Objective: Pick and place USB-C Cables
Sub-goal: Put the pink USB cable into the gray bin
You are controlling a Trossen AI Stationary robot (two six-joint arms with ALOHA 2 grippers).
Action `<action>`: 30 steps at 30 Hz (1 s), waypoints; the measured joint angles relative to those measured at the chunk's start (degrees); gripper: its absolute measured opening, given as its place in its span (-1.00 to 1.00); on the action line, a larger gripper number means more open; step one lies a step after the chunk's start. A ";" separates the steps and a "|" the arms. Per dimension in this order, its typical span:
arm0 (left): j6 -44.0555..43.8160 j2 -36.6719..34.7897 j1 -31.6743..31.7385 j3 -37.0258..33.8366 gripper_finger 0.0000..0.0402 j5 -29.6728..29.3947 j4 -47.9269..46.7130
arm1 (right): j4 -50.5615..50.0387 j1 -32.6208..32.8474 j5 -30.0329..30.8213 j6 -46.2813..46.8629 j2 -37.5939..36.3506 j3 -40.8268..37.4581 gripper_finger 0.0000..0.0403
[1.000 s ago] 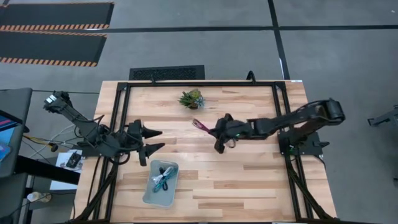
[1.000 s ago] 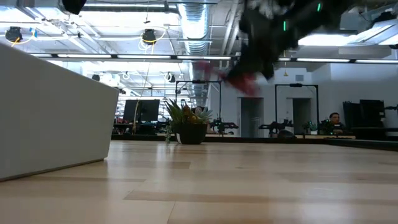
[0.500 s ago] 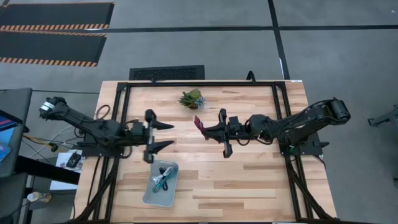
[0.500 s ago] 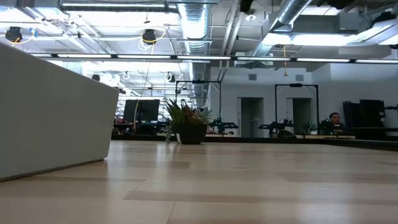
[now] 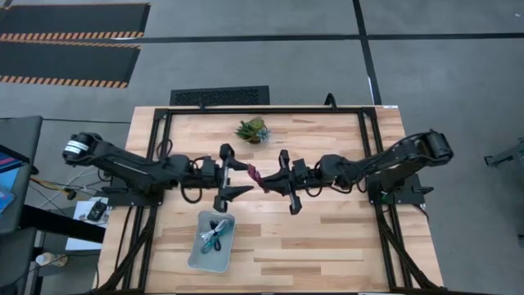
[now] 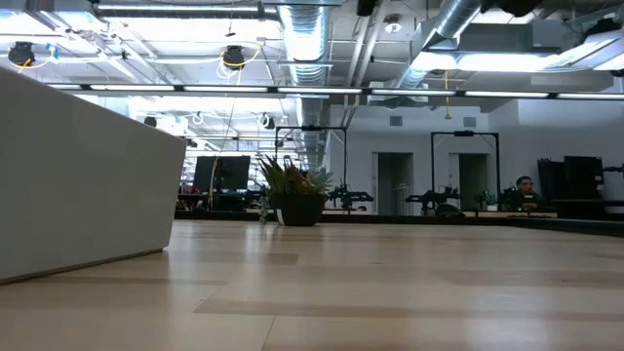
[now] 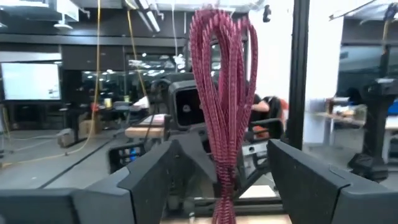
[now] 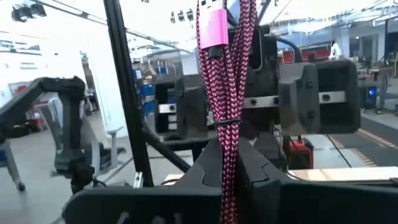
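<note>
Handover mid-surface | right end effector (image 5: 264, 182) clamps magenta cable (image 5: 255, 175), presenting it at 9 o'clock | left end effector (image 5: 243, 179) wide, apparently straddling it | tray (image 5: 198, 248) awaits at 7 o'clock

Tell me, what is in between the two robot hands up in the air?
The magenta-pink cable. In the high view it hangs between the left gripper and the right gripper, whose jaws pinch it; the left jaws are spread.

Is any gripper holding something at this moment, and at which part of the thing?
The right gripper is shut on the magenta-pink cable, pinching the bundle near its tie. The left gripper is open around the free end, not yet closed on it.
</note>
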 joint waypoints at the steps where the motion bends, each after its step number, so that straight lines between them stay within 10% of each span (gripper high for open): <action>1: -0.44 0.73 0.29 0.04 0.24 0.25 1.13 | -0.01 0.00 -0.02 0.00 0.42 0.53 -0.92; 8: -0.56 2.62 1.52 3.15 0.05 5.61 0.96 | -1.62 -0.04 -0.83 0.17 0.51 0.40 -0.92; 18: -2.04 3.88 2.64 6.21 -0.89 5.22 -6.57 | -2.97 -0.07 -0.79 0.59 0.51 0.31 -0.87; 30: -1.53 -4.69 -1.92 6.16 -0.93 -8.34 -28.38 | -24.93 -0.09 0.13 -1.32 -9.19 0.38 -0.20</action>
